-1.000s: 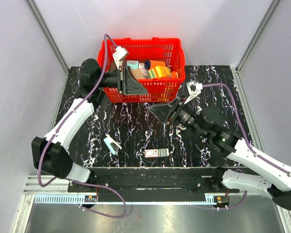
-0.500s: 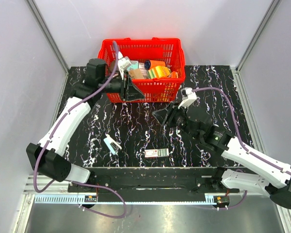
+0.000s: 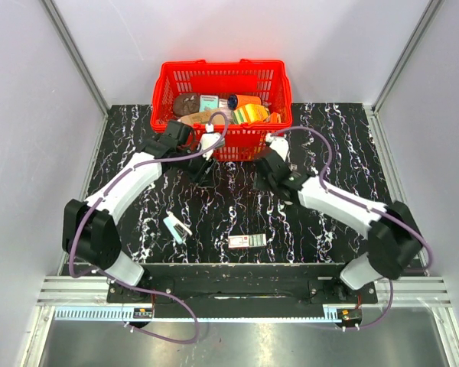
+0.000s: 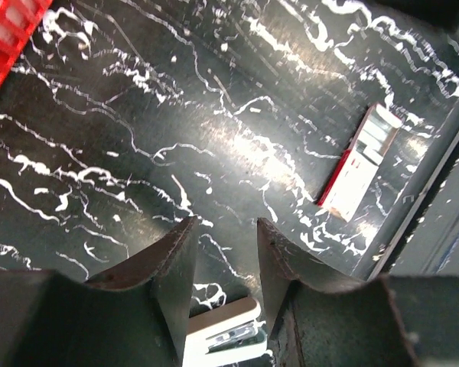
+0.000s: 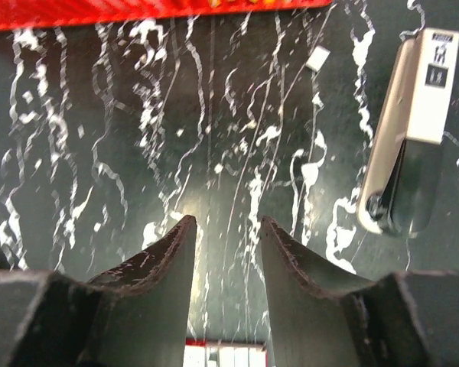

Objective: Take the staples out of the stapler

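The stapler [image 3: 177, 227], pale teal and white, lies flat on the black marbled table near the front left. In the left wrist view one end of the stapler [image 4: 222, 332] shows low down in the gap behind my fingers. My left gripper [image 3: 201, 174] [image 4: 226, 222] hangs over the table in front of the basket, well beyond the stapler, open and empty. My right gripper [image 3: 262, 182] [image 5: 226, 220] hangs beside it to the right, also open with only table between its fingers. No staples can be made out.
A red basket [image 3: 222, 67] [image 4: 8, 30] [image 5: 138, 11] full of goods stands at the back. A flat white-and-red carton [image 3: 247, 241] [image 4: 359, 164] [image 5: 226, 356] lies near the front edge. A white-and-grey oblong part [image 5: 409, 138] with a dark label shows at the right; I cannot tell what it is.
My left gripper has come down from the basket's front toward the table. The right arm has folded in, its wrist now by the basket. Stapler and carton have not moved.
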Tool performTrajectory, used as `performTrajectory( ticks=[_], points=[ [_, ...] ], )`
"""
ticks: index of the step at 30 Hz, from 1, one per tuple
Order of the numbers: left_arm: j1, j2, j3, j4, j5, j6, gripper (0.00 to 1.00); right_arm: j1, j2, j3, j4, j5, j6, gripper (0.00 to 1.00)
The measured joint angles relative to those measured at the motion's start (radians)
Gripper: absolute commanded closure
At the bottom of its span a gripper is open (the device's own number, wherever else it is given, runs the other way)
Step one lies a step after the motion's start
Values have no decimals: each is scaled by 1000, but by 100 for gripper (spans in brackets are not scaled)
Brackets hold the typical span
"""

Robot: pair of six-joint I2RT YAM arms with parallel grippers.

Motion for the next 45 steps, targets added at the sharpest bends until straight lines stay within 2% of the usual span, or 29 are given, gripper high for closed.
performTrajectory(
  ticks=[4, 11, 15, 22, 35, 45],
  points=[
    [0, -24, -56, -4, -29, 41, 59, -56, 163, 113, -10, 14, -1, 50],
    [0, -58, -100, -31, -50, 83, 59, -69, 471, 291, -15, 108, 67, 48],
    [0, -80, -100, -32, -53, 95, 59, -78, 573, 330, -34, 153, 111, 47],
    [0, -93, -100, -34, -53, 99, 59, -109, 594, 329, -41, 242, 154, 46],
    [0, -93, -114, -38, -50, 98, 59, -141, 610, 253, 165, 338, 138, 46],
    [0, -93, -114, -38, -42, 98, 58, -164, 622, 251, 225, 335, 125, 46]
  ],
)
